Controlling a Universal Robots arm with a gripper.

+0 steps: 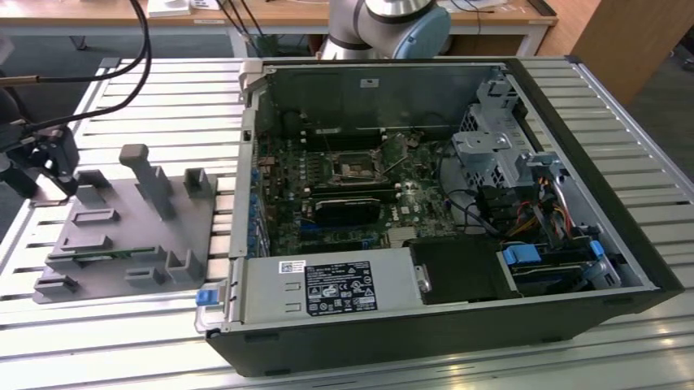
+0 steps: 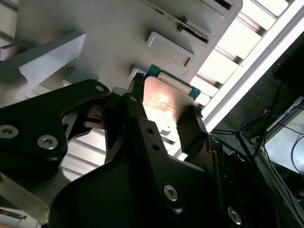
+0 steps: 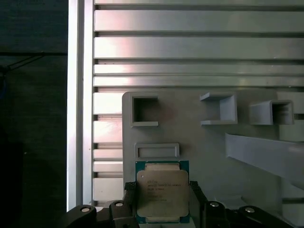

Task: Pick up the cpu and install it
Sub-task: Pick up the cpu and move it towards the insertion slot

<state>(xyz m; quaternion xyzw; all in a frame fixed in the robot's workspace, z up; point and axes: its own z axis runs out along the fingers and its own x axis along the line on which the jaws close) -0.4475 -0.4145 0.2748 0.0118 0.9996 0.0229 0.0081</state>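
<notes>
The cpu (image 3: 162, 192) is a flat square chip with a silver-grey top and a green rim. It sits between the black fingers (image 3: 128, 195) of my gripper (image 3: 162, 197), which press on two opposite edges. In the second wrist view the cpu (image 2: 164, 99) shows the same way inside the gripper (image 2: 166, 108), just over the grey fixture plate (image 2: 109, 42). In the exterior view the gripper (image 1: 52, 162) hangs over that plate's far corner, at the exterior view's left. The black motherboard socket (image 1: 355, 169) lies inside the open computer case (image 1: 434, 203).
The grey fixture plate (image 1: 119, 227) carries several raised holders and a thin green memory stick (image 1: 103, 257). It rests on a slatted metal table (image 1: 162, 97). Black cables (image 1: 97, 77) run to the gripper. The arm's base (image 1: 385, 24) stands behind the case.
</notes>
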